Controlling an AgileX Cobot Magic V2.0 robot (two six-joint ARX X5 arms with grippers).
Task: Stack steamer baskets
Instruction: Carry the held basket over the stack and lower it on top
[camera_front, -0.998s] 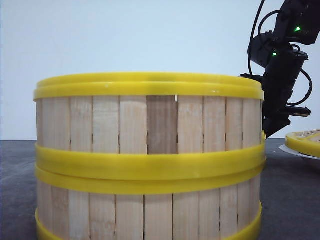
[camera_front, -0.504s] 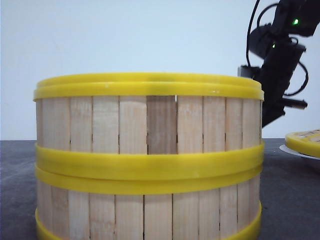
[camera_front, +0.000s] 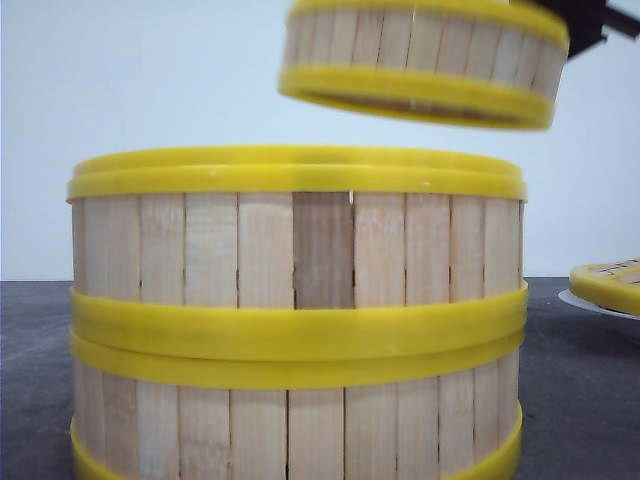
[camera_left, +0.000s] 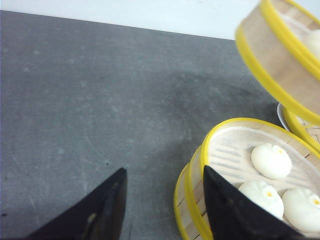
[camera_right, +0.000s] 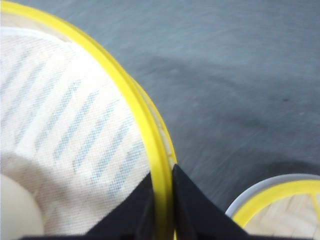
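Observation:
Two steamer baskets (camera_front: 300, 320) stand stacked close to the front camera, and the upper one (camera_left: 240, 160) holds white buns (camera_left: 271, 161). A third steamer basket (camera_front: 425, 65) hangs tilted in the air above the stack, towards its right. My right gripper (camera_right: 161, 200) is shut on this basket's yellow rim (camera_right: 135, 100), one finger inside over the cloth liner and one outside. The front view shows only a black bit of that arm (camera_front: 590, 20). My left gripper (camera_left: 165, 200) is open beside the stack, with one fingertip (camera_left: 212, 180) over the stack's rim and grey table between the fingers.
A flat yellow-rimmed slatted lid (camera_front: 610, 285) lies on a white plate (camera_right: 250, 197) to the right of the stack. The lifted basket (camera_left: 280, 65) hangs over that side. Dark grey table (camera_left: 100, 100) stretches to the left of the stack.
The right arm rose from behind the stack's right side. The third basket, unseen before, now hangs above the stack in the front view. The stack has not moved.

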